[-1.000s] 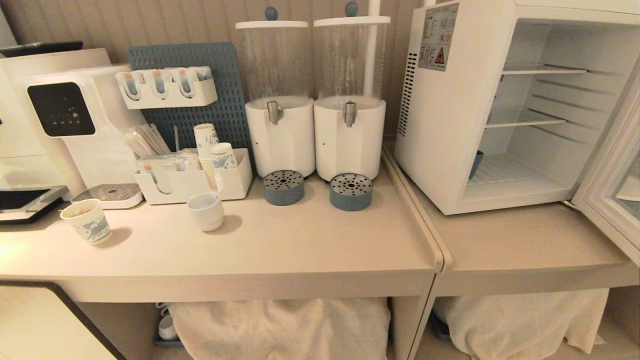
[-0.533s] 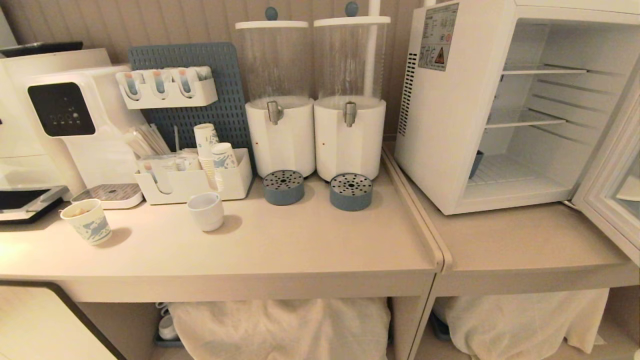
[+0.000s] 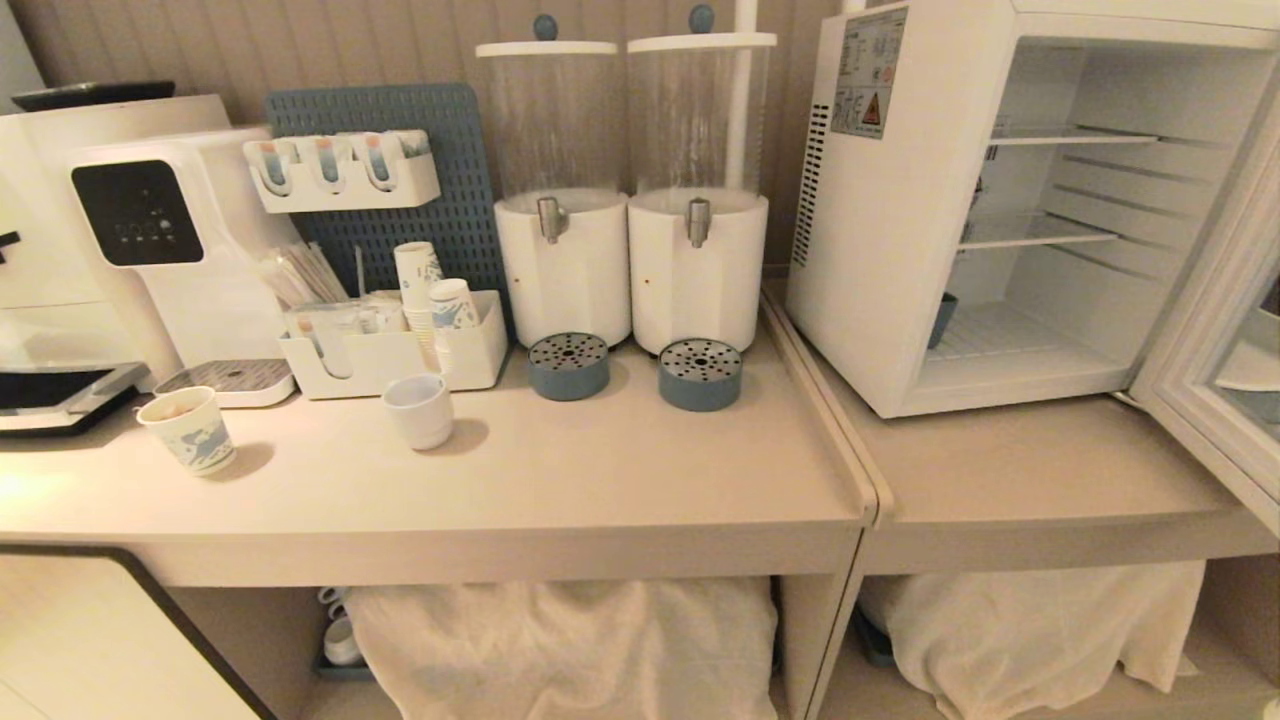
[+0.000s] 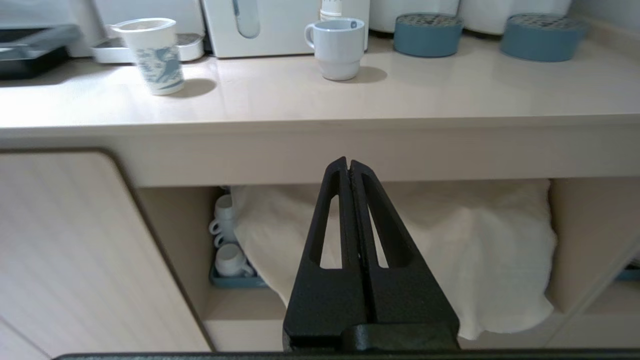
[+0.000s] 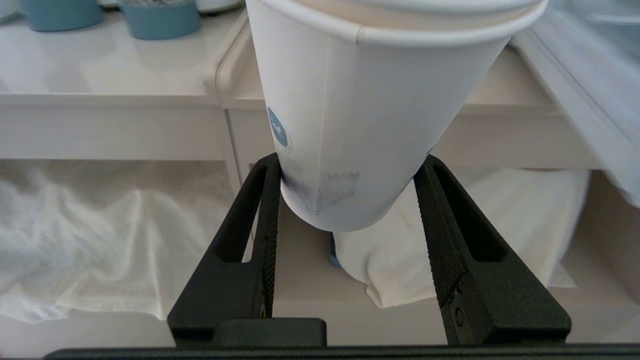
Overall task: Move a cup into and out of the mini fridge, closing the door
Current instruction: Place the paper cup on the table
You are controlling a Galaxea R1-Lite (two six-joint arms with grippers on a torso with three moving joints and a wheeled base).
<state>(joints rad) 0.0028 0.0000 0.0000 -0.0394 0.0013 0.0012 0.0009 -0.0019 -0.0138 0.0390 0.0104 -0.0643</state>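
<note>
Below counter, right gripper jaws clamp cup.

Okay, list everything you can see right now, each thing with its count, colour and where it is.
mini fridge: one, white, right counter, shelves bare.
door: one, glass in a pale frame, swung open at far right.
drink dispensers: two, clear on white bases, back of the counter.
drip trays: two, blue-grey, one before each dispenser.
pegboard: one, blue, against the wall.
organiser: one, white, holds stacked cups.
water machine: one, white, at left.
printed paper cup: one, white with blue drawings, counter left.
mug: one, white, mid counter.
cup: one, white with a blue mark, in the right pincer.
right pincer: black, below the counter edge, gripping the cup.
left pincer: black, shut, below the counter.
</note>
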